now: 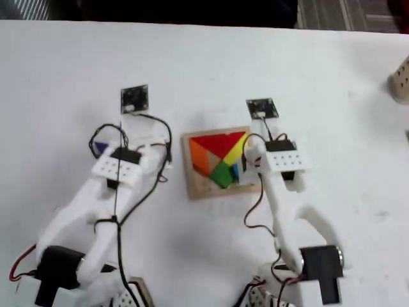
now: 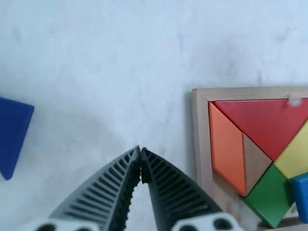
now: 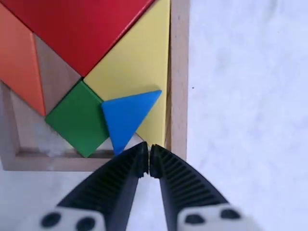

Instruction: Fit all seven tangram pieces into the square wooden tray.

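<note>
**End effector status**
- Left end effector (image 2: 140, 160): jaws fully closed, tip against tip, nothing between them. It is positioned over bare tabletop (image 1: 204, 70), at the 9 o'clock side of the square wooden tray (image 1: 192, 187) and apart from its rim.
- Right end effector (image 3: 147, 155): jaws narrowed to a hairline gap, nothing gripped. It is positioned at the tray's 4 o'clock corner, over the rim, with the tips just beside one corner of the small blue triangle (image 3: 126, 118).

**Tray contents (high view)**
- Red triangle (image 3: 86, 29): 12 o'clock, seated flat.
- Yellow triangle (image 3: 139, 67): 3 o'clock, along the rim.
- Orange parallelogram (image 3: 17, 57): 9 o'clock.
- Tan triangle (image 3: 55, 77): centre, between the orange, red and green pieces.
- Green square (image 3: 77, 118): 6 o'clock, standing on one corner.
- Small blue triangle: 4 o'clock, overlapping the yellow triangle, one edge at the green square.
- The tray floor is bare at the 7 o'clock corner.

**Outside the tray**
- Dark blue piece (image 2: 12, 132): lying flat on the tabletop at the tray's 9 o'clock, beyond the left end effector and well apart from the tray.
</note>
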You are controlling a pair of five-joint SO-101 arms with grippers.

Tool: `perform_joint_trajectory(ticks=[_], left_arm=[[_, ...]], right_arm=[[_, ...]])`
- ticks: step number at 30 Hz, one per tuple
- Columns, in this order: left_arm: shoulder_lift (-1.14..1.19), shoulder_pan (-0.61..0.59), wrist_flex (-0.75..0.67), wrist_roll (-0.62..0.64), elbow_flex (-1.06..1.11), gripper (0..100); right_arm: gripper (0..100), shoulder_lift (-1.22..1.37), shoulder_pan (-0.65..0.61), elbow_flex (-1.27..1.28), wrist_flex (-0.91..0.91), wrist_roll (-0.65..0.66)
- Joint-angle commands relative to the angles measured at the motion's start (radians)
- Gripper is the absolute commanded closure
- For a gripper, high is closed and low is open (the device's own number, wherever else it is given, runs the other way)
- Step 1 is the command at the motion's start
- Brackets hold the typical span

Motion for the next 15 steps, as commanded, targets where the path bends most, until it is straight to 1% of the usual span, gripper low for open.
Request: perform_joint_trajectory(ticks=[1,5,9,12,15], left_arm=[[-0.042,-0.012,-0.028,-0.011,-0.011,98],[-0.042,-0.012,-0.029,-0.011,-0.009,98],[-0.042,-0.012,-0.029,-0.011,-0.008,98],[-0.042,-0.012,-0.029,-0.011,-0.008,98],[-0.042,-0.012,-0.029,-0.011,-0.009,98]], right_arm=[[98.1,-0.076,0.028,-0.044,-0.007,-0.008],[97.8,-0.039,0.024,-0.041,-0.162,-0.008],[97.8,0.068,0.022,-0.044,-0.346,-0.008],[97.8,0.145,0.021,-0.046,-0.443,0.0],[98.1,0.182,0.021,-0.046,-0.463,0.097]])
